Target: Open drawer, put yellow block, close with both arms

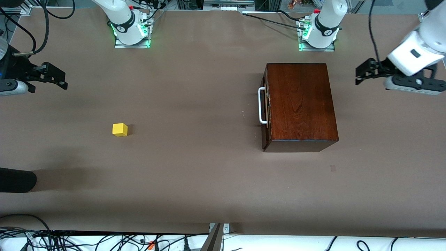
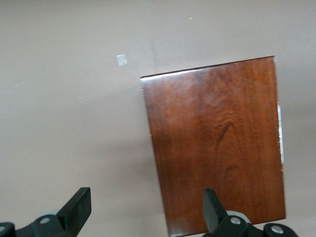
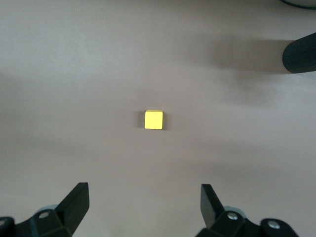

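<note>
The yellow block lies alone on the brown table toward the right arm's end. The drawer is shut in the dark wooden box. Its white handle faces the right arm's end. My right gripper hangs open and empty above the table at the right arm's end, apart from the block. My left gripper hangs open and empty above the table beside the box, at the box's end away from the handle.
A black rounded object pokes in at the right arm's end, nearer the front camera than the block. A small tape square lies on the table near the box. Cables run along the near edge.
</note>
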Motion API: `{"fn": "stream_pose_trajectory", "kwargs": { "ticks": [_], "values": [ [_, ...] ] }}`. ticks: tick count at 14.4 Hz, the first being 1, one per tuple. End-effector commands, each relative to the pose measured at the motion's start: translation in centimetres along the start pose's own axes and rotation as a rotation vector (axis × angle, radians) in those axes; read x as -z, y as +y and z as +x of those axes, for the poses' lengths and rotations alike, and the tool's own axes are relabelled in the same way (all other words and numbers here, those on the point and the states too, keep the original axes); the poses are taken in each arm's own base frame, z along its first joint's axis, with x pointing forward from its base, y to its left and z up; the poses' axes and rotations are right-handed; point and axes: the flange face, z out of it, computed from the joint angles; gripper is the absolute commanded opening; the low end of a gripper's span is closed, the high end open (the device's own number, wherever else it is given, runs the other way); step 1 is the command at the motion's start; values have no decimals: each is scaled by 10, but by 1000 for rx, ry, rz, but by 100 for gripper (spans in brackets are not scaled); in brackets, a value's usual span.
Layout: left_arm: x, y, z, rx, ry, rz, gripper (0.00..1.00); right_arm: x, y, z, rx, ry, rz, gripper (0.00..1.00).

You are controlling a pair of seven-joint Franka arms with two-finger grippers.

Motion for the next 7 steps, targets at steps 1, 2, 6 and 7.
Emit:
{"fn": "stream_pose_trajectory", "kwargs": {
  "ticks": [1, 2, 6, 7],
  "values": [
    [-6, 49, 4, 32, -16, 11, 100, 5, 2, 2, -12, 8, 17, 100],
    [-7, 69, 2, 37, -14, 16, 100, 5, 2, 2, -12, 8, 17, 100],
    [-25, 155, -4, 65, -13, 26, 100, 5, 2, 3, -12, 7, 17, 100],
    [-32, 175, -7, 72, -12, 51, 100, 5, 2, 3, -12, 8, 17, 100]
  ]
}}
